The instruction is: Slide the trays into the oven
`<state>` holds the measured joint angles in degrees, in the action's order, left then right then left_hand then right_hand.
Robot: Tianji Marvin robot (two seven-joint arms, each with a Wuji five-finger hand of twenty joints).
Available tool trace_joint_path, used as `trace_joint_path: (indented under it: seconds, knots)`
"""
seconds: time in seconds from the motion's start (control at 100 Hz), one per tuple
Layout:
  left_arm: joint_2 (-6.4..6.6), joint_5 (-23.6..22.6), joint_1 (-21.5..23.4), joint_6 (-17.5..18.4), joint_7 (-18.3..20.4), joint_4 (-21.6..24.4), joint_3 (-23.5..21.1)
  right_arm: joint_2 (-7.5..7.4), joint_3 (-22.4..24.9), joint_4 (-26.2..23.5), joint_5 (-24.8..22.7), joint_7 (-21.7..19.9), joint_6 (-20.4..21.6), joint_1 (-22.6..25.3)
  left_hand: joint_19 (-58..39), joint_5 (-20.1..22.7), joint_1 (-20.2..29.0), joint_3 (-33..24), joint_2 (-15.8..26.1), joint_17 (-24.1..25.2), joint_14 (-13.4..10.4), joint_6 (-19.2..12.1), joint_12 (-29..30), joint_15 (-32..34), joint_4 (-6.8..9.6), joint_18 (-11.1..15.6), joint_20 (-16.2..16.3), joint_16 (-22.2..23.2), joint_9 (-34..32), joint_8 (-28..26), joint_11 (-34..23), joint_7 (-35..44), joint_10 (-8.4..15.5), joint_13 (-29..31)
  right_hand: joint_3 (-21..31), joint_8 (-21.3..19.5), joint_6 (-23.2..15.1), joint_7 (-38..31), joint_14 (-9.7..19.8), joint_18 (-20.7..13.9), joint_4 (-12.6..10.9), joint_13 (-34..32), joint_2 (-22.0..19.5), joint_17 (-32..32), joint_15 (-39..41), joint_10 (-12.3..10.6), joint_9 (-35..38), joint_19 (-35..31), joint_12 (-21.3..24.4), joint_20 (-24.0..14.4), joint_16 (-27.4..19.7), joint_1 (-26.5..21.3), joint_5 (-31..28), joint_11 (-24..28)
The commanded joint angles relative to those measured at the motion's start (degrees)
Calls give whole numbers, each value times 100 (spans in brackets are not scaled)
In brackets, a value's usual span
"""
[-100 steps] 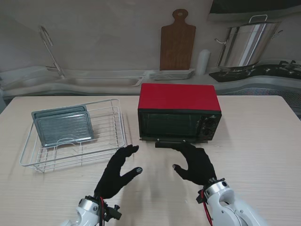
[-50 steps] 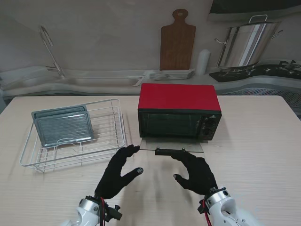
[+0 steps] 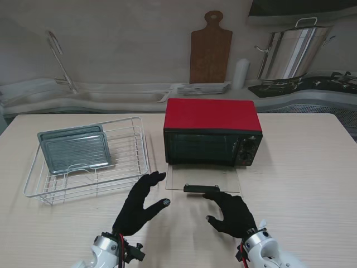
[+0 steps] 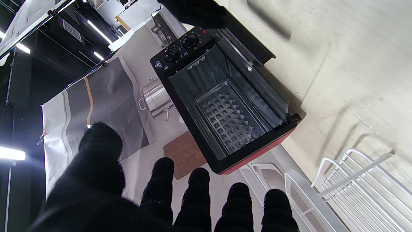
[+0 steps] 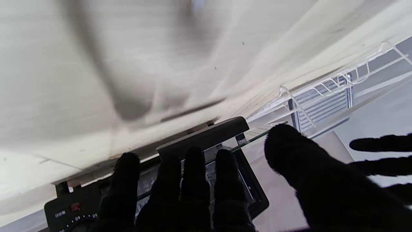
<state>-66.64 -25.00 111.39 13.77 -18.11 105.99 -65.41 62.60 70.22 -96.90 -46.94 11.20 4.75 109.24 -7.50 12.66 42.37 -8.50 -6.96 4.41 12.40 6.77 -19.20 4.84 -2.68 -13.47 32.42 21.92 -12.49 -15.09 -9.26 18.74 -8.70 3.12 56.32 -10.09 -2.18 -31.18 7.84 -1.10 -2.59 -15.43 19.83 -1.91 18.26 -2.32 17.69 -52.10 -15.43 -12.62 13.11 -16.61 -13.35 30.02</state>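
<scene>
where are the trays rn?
In the stand view, the two trays stand upright in the white wire dish rack on the table's left side, left of the red toaster oven and farther from me than the left hand.

The stand camera looks down on the whole table (image 3: 312, 167); both close wrist cameras face the oven (image 4: 225, 106).

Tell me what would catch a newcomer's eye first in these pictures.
The red oven at the table's middle stands out, its glass door folded down toward me with the right hand at its handle. On the left, a white wire rack holds two grey trays standing on edge. The left hand hovers open, nearer to me than the rack.
</scene>
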Motion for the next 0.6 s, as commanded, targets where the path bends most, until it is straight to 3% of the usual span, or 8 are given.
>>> trace_joint_path:
  seconds: [0.0,0.59]
  knots:
    - [-24,0,59,-21,85,72,6,9,-35,80,2,-133,-33,-2,-3,72,25,-63,32,90,-21,18,-57,0,163,15,127,43,-94,-99,13,-54,12,49,-162,-16,12,80,-142,-73,-158,23,-113,93,-107,171,-88,-18,-89,-97,35,-17,2,20]
    - [-18,7,57,-64,118,92,6,-27,-148,236,74,-368,-110,-98,-2,85,35,-65,30,94,-22,32,-54,-1,163,11,125,41,-89,-101,15,-49,9,51,-223,-37,2,65,-129,-65,-170,14,-162,70,-91,162,-95,-41,-96,-107,40,-4,9,52]
